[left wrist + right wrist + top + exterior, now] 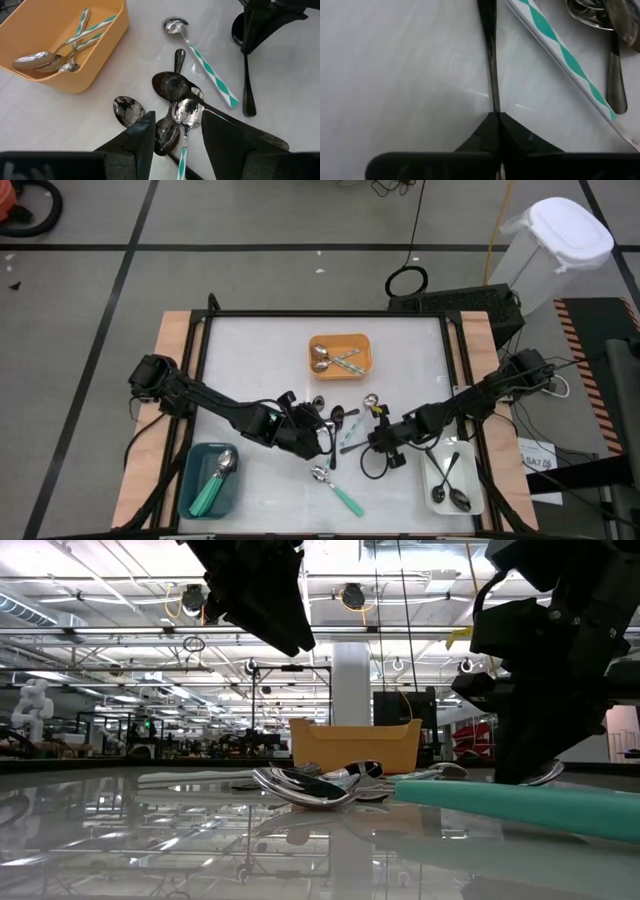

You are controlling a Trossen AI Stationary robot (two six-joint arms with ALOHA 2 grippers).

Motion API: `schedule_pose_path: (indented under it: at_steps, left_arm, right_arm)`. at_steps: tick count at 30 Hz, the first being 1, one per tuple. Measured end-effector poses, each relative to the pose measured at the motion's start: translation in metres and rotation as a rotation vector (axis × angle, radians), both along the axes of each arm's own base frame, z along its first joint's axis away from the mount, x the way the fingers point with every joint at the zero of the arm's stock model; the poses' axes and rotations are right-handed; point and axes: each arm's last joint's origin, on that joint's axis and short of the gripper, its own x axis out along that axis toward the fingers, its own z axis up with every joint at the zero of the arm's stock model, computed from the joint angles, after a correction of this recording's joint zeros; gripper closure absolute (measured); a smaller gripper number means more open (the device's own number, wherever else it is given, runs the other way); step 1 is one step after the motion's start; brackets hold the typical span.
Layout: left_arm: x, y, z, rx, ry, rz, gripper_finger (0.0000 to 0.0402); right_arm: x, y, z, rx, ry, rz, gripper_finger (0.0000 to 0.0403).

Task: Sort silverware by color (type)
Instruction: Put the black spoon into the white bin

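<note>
One camera looks straight down on the desk [260,340]; another looks level across its surface; each wrist camera sits close above the central spoon cluster [172,100].

A white table top [260,350] with pale wooden side strips stands on a grey floor [90,280] crossed by dark tape lines. Beyond the table's far right corner stands a white lidded bin [555,245]. Behind the table, the ceiling [120,600] carries beams and bright lamps.
</note>
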Motion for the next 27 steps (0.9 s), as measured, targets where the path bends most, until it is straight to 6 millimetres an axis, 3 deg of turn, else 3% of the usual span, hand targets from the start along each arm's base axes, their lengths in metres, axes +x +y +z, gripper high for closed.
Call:
schedule_pose_path:
  at_steps: [10,21,24,27]
  left_arm:
    - [0.0,0.0,0.0,-0.004,-0.003,0.005,0.024]
    - [0.0,0.0,0.0,-0.013,-0.008,0.015,0.024]
    - [0.0,0.0,0.0,-0.013,-0.008,0.014,0.024]
    - [0.0,0.0,0.0,-0.013,-0.008,0.014,0.024]
  right_arm:
    - [-0.002,0.001,0.001,0.04,0.025,0.027,0.0392]
    - [0.001,0.001,-0.003,0.025,0.003,0.001,0.0293]
    - [0.002,0.001,-0.007,0.019,0.017,0.001,0.0291]
    - [0.002,0.001,-0.009,0.02,0.029,0.003,0.0314]
